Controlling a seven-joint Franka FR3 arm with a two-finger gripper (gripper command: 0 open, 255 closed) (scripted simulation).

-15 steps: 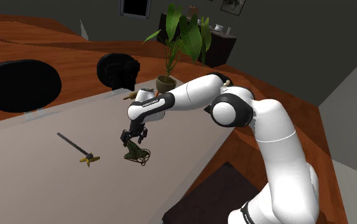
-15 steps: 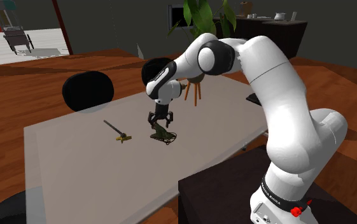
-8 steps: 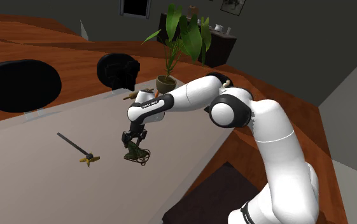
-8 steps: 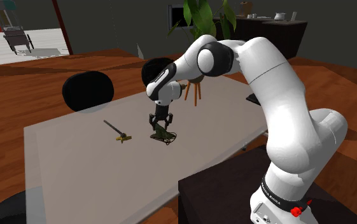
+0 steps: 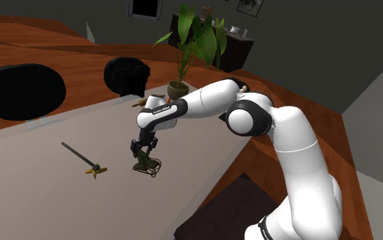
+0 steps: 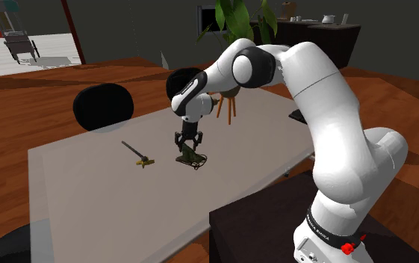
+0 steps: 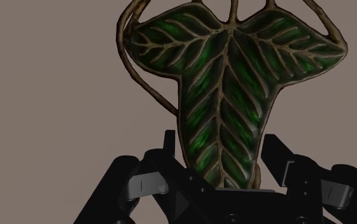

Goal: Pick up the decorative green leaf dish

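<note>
Leaf dish [image 7: 228, 95]: dark green, three-lobed, with tan veins and a thin brown stem curled in loops at the wide end. It is seen on the table directly under the pincer, about mid-table, just beside the rod on the shoulder view's right.
Floor [image 5: 33, 37]: brown wood, seen around and beyond the table.
Table [image 5: 39, 177]: flat pale grey top. The dish and the rod are carried on it, near each other but not touching.
Arm [image 5: 278, 129]: white with dark joints, reached from the stand out over the table, wrist bent down toward the top.
Stand [image 6: 260, 224]: dark box at the table's near edge in the second exterior view.
Chairs [image 5: 22, 91]: two black rounded backs are seen at the table's far side, one well apart from the other.
Potted plant [image 5: 193, 41]: long green leaves in a small brown pot, placed at the table's far end behind the arm.
Rod [image 5: 80, 158]: slim and dark with a yellowish end, laid flat on the table.
Pincer [image 7: 220, 143]: black, lowered close to the table and set about the dish's narrow tip. Whether the tip is pinched cannot be told.
</note>
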